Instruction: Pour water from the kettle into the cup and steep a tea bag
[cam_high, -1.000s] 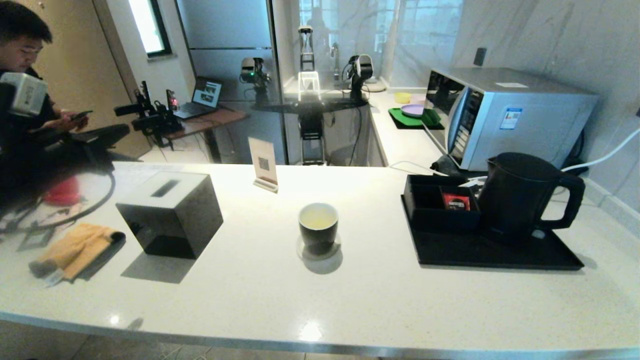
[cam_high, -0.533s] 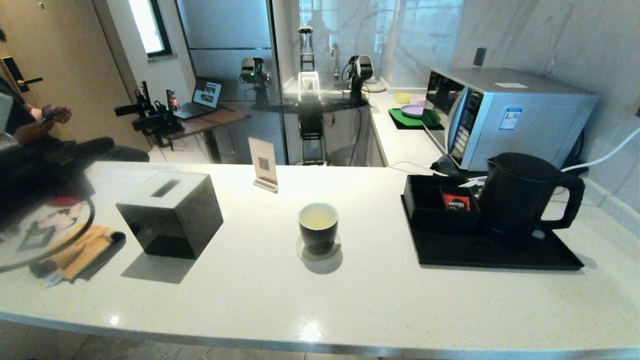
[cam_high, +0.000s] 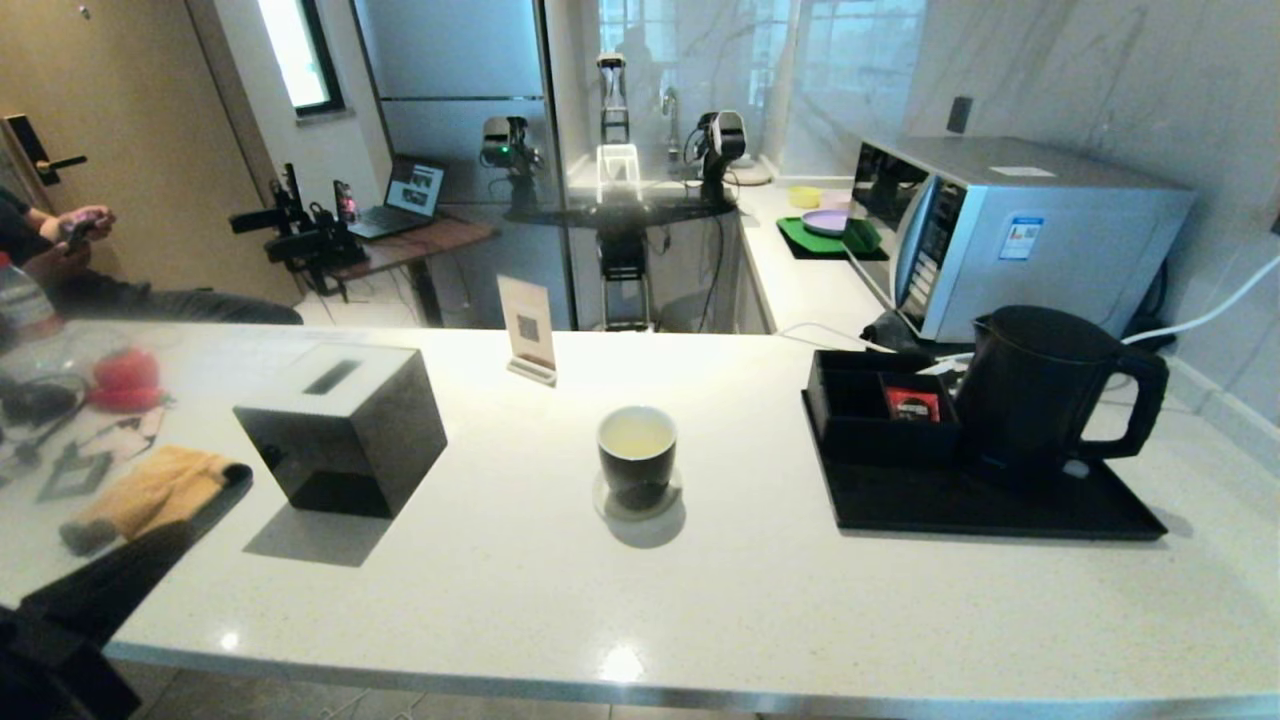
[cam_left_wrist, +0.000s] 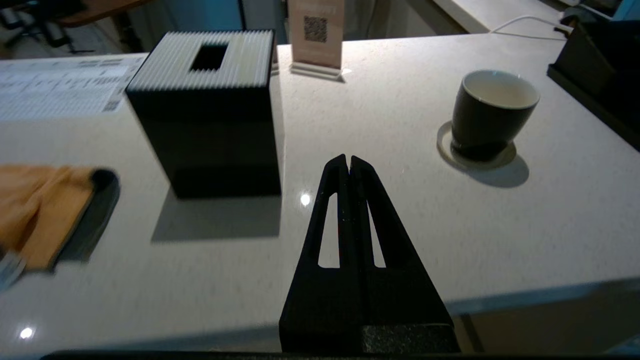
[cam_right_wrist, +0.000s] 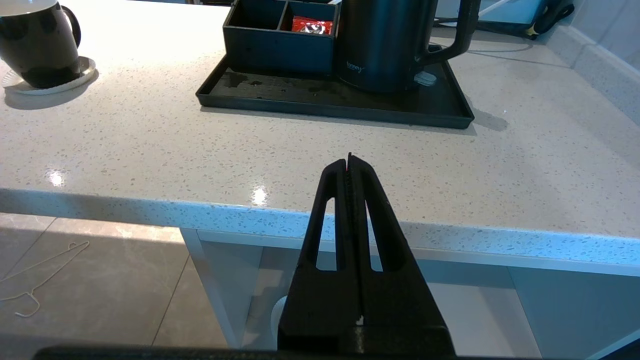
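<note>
The black cup (cam_high: 637, 462) stands on a round pale coaster (cam_high: 637, 503) mid-counter, with pale yellowish water (cam_high: 637, 434) inside. The matte black kettle (cam_high: 1040, 395) stands upright on a black tray (cam_high: 1000, 512) to the right, lid on, handle pointing right. No tea bag is in view. My left gripper (cam_left_wrist: 348, 159) is shut and empty, low over the counter's front, short of the black box. My right gripper (cam_right_wrist: 348, 157) is shut and empty, at the counter's front edge, short of the tray (cam_right_wrist: 330, 102) and kettle (cam_right_wrist: 385, 45).
A black cube-shaped box (cam_high: 340, 425) with a slot stands left of the cup. A red packet (cam_high: 912, 405) lies in the tray's compartment box. A QR sign (cam_high: 527, 328) stands behind the cup, a microwave (cam_high: 1010, 235) behind the kettle, an orange cloth (cam_high: 150, 490) far left.
A dark part of my left arm has come into the head view's bottom left corner. The cup, the kettle and the tray have not moved.
</note>
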